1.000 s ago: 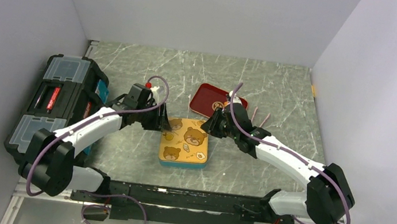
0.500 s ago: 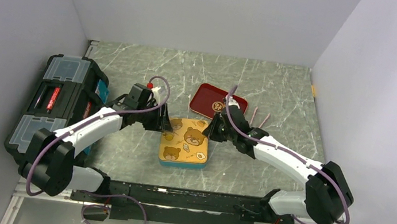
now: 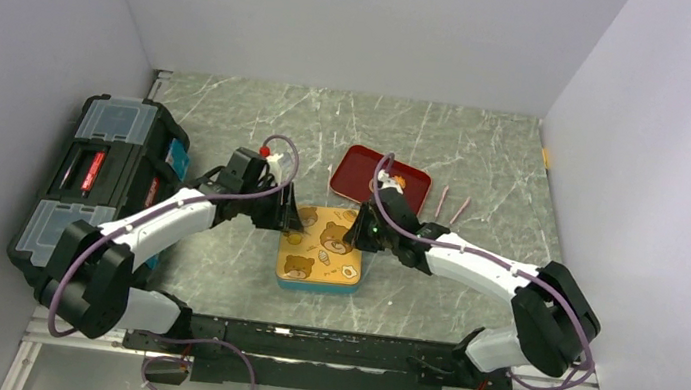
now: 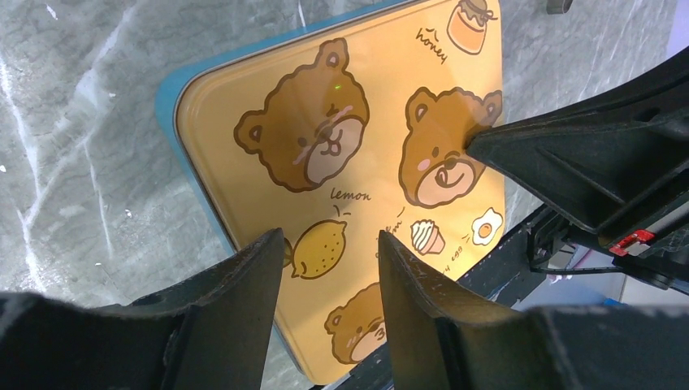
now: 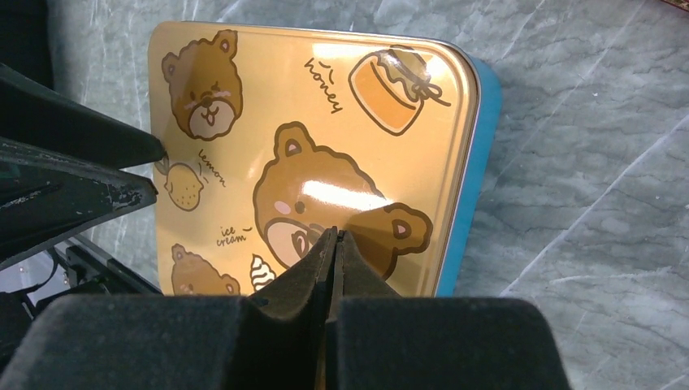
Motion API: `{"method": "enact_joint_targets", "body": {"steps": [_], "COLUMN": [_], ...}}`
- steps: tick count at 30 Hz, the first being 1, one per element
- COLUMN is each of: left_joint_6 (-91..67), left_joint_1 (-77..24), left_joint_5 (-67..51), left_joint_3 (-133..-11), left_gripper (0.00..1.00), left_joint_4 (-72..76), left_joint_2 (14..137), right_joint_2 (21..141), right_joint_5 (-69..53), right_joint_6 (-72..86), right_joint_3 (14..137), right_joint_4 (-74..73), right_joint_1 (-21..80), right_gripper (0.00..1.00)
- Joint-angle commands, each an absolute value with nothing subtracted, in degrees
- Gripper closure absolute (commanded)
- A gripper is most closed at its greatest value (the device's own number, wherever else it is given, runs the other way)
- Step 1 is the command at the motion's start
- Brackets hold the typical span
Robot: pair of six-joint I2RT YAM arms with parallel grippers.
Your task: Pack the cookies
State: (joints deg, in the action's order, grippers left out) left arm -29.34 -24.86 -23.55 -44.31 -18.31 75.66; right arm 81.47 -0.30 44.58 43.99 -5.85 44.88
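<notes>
While the bear-printed lid (image 3: 323,245) lay shut on the teal tin (image 5: 478,162), no cookies showed in any view; the left gripper (image 4: 329,244) hung over the lid's left edge, its fingers spread apart; the right gripper (image 5: 331,237), fingertips pressed together on nothing, sat above the lid's right part; a red tray (image 3: 355,171) lay just behind the tin.
</notes>
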Motion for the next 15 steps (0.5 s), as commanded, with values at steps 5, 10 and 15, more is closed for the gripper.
{"method": "enact_joint_targets", "body": {"steps": [5,10,15], "left_joint_6": [-28.1,-27.9,-26.4], "left_joint_1": [-25.2,-25.2,-25.2], "left_joint_5": [-24.2,-23.9,-23.3], "left_joint_3": [-43.9,-44.9,-51.2], "left_gripper": [0.47,0.48,0.48], "left_joint_4": [-17.5,-17.7,-20.8], "left_joint_2": [76.0,77.2,79.1], "right_joint_2": [82.2,81.9,82.4], "right_joint_5": [3.0,3.4,3.0], "right_joint_6": [43.3,42.8,42.7], "right_joint_3": [44.3,45.8,46.4], "right_joint_4": [-13.1,-14.1,-14.0], "right_joint_1": [45.5,45.6,45.7], "right_gripper": [1.00,1.00,1.00]}}
